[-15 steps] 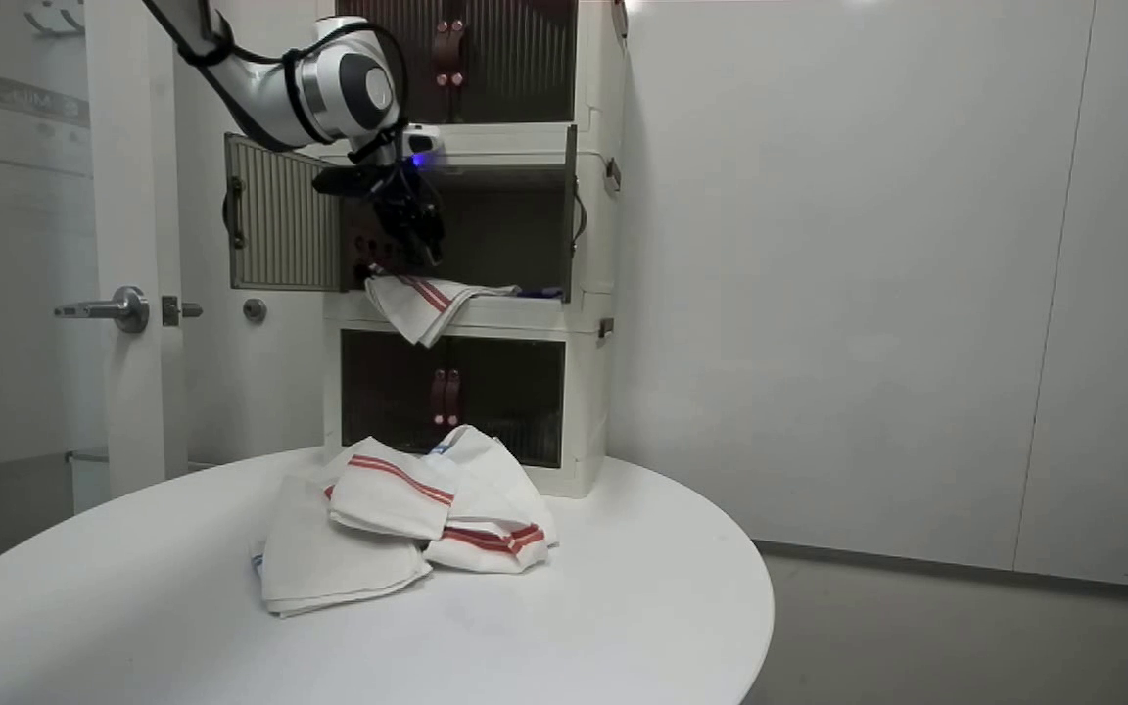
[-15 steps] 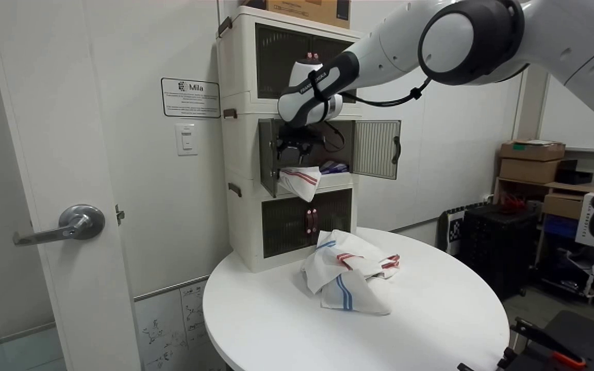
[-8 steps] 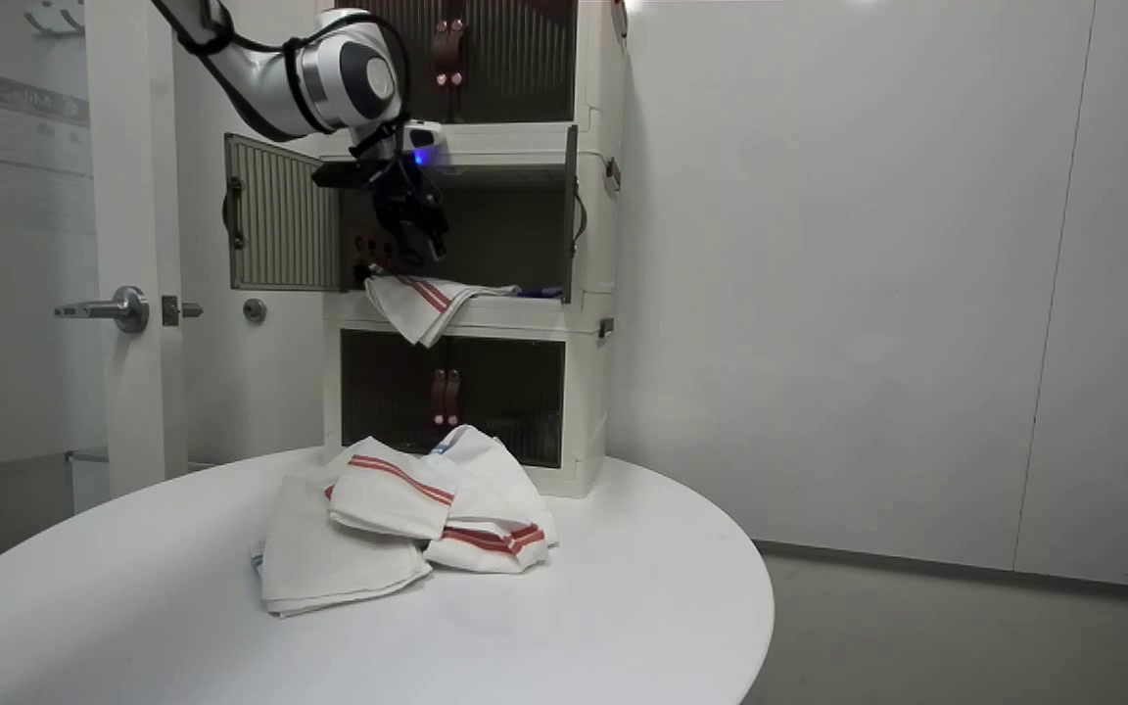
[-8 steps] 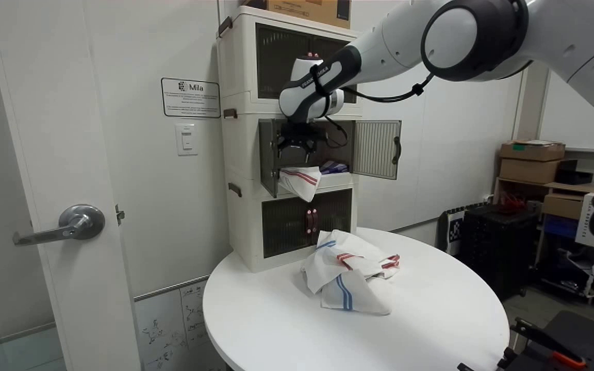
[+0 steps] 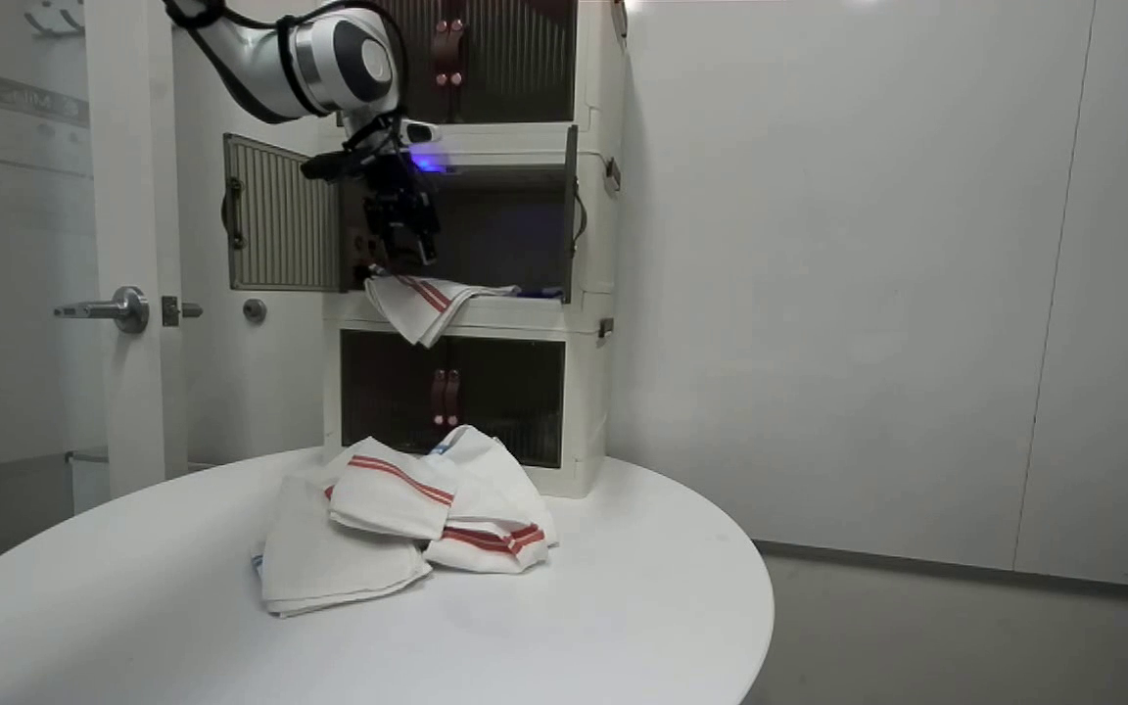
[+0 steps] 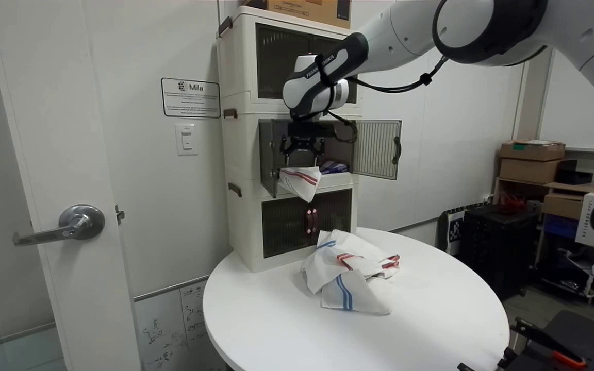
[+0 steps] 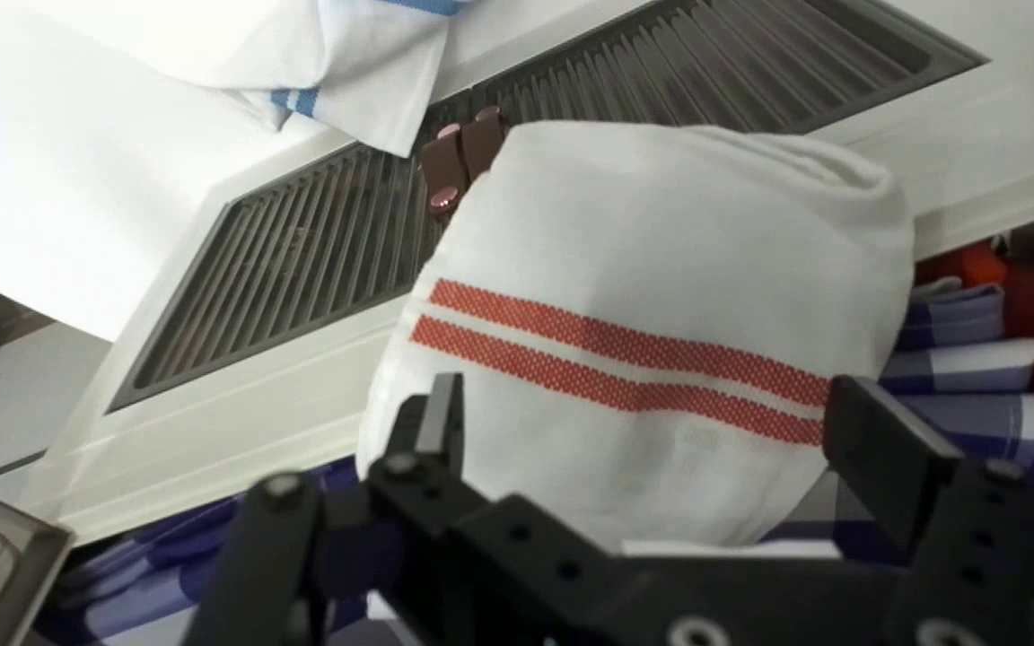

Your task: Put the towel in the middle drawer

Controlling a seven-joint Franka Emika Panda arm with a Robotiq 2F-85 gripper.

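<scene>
Fingers (image 7: 889, 462) parted wide above towel (image 7: 643, 242) (red stripes showing), corner drooping out of middle drawer (image 5: 510, 225).

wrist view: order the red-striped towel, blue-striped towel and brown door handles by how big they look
1. Red-striped towel
2. Blue-striped towel, cut off at the picture's top edge
3. Brown door handles
</scene>
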